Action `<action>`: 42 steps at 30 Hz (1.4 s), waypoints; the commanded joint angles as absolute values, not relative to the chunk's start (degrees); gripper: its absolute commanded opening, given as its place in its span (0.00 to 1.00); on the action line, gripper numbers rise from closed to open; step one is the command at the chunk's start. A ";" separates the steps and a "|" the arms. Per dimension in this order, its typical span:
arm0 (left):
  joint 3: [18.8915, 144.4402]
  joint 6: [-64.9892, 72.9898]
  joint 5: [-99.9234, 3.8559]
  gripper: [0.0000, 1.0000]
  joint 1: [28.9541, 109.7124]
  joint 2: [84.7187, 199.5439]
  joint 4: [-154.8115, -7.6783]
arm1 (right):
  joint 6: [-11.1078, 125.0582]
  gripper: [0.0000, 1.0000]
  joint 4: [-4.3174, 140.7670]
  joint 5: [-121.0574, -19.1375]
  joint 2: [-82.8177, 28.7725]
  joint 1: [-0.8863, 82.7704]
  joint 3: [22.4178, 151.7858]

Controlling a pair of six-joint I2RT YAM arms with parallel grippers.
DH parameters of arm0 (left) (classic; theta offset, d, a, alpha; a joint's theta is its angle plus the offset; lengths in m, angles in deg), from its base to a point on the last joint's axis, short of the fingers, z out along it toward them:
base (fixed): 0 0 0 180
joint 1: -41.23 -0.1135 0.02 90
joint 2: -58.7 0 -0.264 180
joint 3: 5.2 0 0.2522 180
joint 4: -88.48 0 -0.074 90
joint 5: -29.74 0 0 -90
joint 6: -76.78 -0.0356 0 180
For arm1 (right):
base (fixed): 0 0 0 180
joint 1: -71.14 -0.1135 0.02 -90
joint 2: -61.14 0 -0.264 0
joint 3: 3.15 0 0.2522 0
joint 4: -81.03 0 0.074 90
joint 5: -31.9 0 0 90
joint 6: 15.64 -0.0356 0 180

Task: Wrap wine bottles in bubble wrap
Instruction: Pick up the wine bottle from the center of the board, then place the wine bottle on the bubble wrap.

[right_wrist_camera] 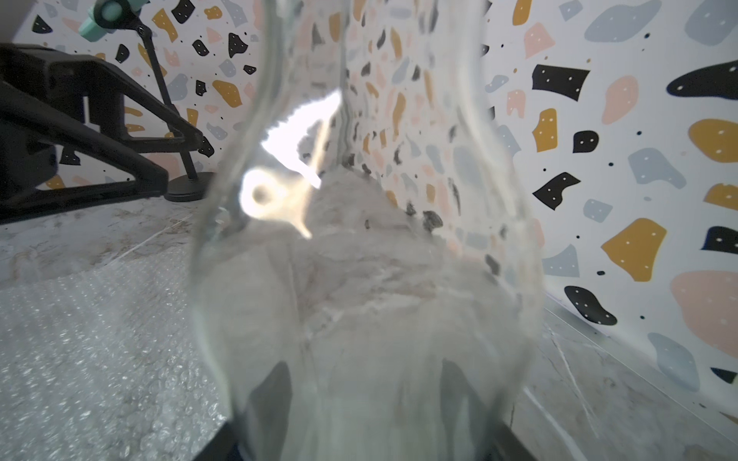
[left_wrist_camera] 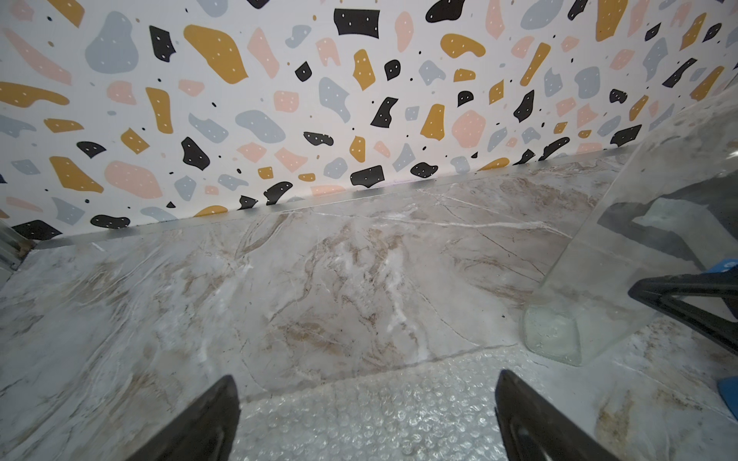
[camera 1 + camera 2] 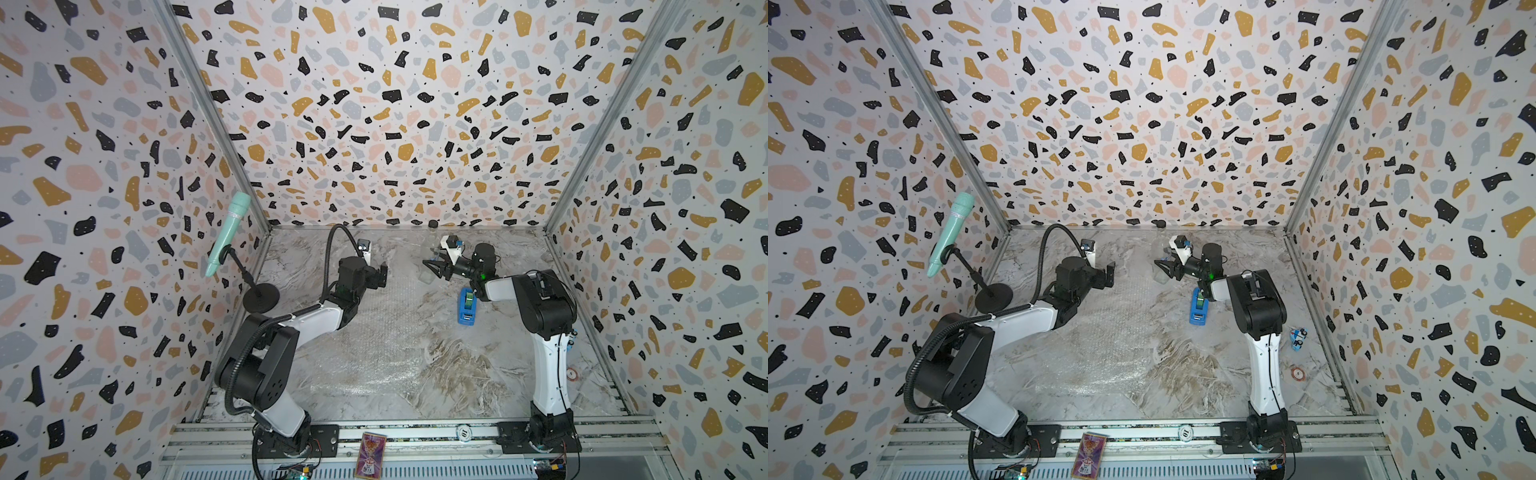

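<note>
Both top views showed the large clear bubble-wrap sheet [image 3: 374, 332] mid-table, the left gripper [image 3: 380, 276] wide open over its far edge. The slim clear black-capped bottle [image 3: 428, 253] stood upright at the sheet's far right corner. Only the right wrist view showed, through the glass, the right gripper [image 1: 365, 399] straddling it; I could not tell whether it gripped. A blue tape dispenser [image 3: 467, 306] sat nearer, partly under that arm.

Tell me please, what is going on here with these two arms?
The robot is preparing to wrap a clear bottle. The bottle stands near the back of the table, by the far edge of the bubble wrap, which lies flat. The right gripper has its jaws on either side of the bottle; whether it grips yet is unclear. The left gripper hangs open over the wrap's far edge, holding nothing. Nothing is wrapped yet.
</note>
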State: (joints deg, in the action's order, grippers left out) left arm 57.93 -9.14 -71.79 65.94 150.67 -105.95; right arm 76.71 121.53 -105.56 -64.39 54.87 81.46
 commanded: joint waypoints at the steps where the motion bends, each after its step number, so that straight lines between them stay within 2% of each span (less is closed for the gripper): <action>1: 57.94 -8.07 -72.89 1.00 65.35 147.07 -103.00 | 78.83 0.45 110.11 -99.93 -57.81 53.37 84.35; 8: 60.14 -2.62 -71.23 0.99 58.77 142.59 -83.08 | 87.56 0.41 75.61 -87.06 -52.40 46.55 95.80; 12: 57.34 -0.13 -69.61 1.00 53.37 139.52 -73.74 | 95.25 0.40 60.36 -78.05 -51.01 39.20 101.48; 16: 51.56 3.98 -64.51 1.00 48.05 135.96 -72.66 | 99.49 0.40 47.44 -71.70 -52.35 32.26 109.16; 21: 47.42 8.27 -60.80 1.00 41.38 134.58 -72.44 | 102.18 0.39 26.84 -63.79 -59.53 23.48 125.64; 28: 41.32 15.06 -50.71 0.98 27.24 134.65 -75.56 | 103.36 0.40 11.03 -63.67 -66.34 12.59 138.59; 35: 40.60 13.58 -53.17 0.98 26.03 133.81 -74.07 | 98.91 0.40 0.82 -58.85 -72.72 6.04 145.52; 42: 39.94 13.08 -54.99 0.99 25.94 131.83 -73.48 | 97.83 0.41 -0.74 -59.02 -72.01 3.59 141.40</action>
